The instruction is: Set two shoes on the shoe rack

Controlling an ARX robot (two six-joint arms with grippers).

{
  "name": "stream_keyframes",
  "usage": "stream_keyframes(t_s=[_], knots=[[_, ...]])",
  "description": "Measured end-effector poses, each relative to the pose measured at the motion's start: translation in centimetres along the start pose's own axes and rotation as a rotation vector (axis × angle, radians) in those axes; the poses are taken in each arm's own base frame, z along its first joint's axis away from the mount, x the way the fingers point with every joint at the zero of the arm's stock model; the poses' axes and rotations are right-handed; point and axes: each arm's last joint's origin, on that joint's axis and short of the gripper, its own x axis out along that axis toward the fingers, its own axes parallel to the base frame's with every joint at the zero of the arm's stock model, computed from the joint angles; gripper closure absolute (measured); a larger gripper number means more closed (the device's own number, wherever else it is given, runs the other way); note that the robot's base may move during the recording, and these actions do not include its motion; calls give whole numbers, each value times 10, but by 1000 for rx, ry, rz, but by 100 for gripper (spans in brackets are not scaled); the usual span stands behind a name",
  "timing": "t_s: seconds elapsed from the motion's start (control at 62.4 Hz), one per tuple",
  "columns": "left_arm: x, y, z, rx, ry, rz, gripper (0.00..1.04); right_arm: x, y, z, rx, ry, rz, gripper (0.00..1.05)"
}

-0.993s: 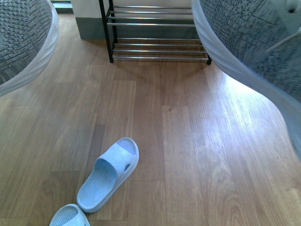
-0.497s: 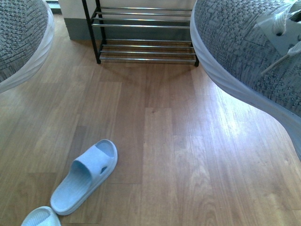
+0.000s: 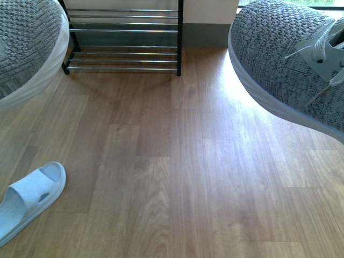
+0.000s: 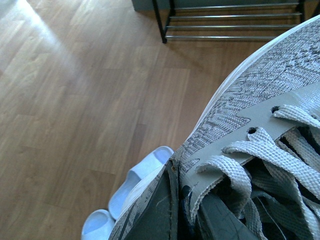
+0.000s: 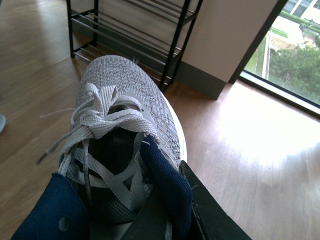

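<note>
Plainly, both sneakers are in the air and neither has reached the shoe rack (image 3: 124,31), which stands against the wall with all its visible chrome bars bare. The left shoe (image 3: 26,45) hangs short of the rack, and in the front view its toe overlaps the rack's left end. The right shoe (image 3: 287,67) hangs out beyond the rack's right post, well apart from it.

Each is carried by its opening. In the left wrist view the left gripper (image 4: 187,216) is clamped on the shoe's side wall by the laces, one dark finger outside the knit and the other inside. In the right wrist view the right gripper (image 5: 182,215) pinches the navy collar in the same way. I judge this grip is chosen so that the white sole hangs free underneath (the part that must land on the bars), with the toe leading toward the rack.

A pale blue slipper (image 3: 28,194) lies on the wood floor (image 3: 177,172), well short of the rack and off toward its left end; the left wrist view shows a second one just beside it. They are no part of the job, and the right shoe hangs well away from them.

Judging by the right shoe's offset, the robot has yet to square up to the rack before either shoe can be lowered.
</note>
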Motion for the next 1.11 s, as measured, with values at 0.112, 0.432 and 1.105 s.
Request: stream_keyframes(t_s=[0.112, 0.432, 1.105], knots=[[0, 0, 0, 1, 3, -6, 104, 0, 0, 0, 0, 1, -2, 104], [0, 1, 0, -1, 0, 9, 104, 0, 0, 0, 0, 0, 5, 104], [0, 1, 0, -3, 0, 12, 104, 0, 0, 0, 0, 0, 4, 104]])
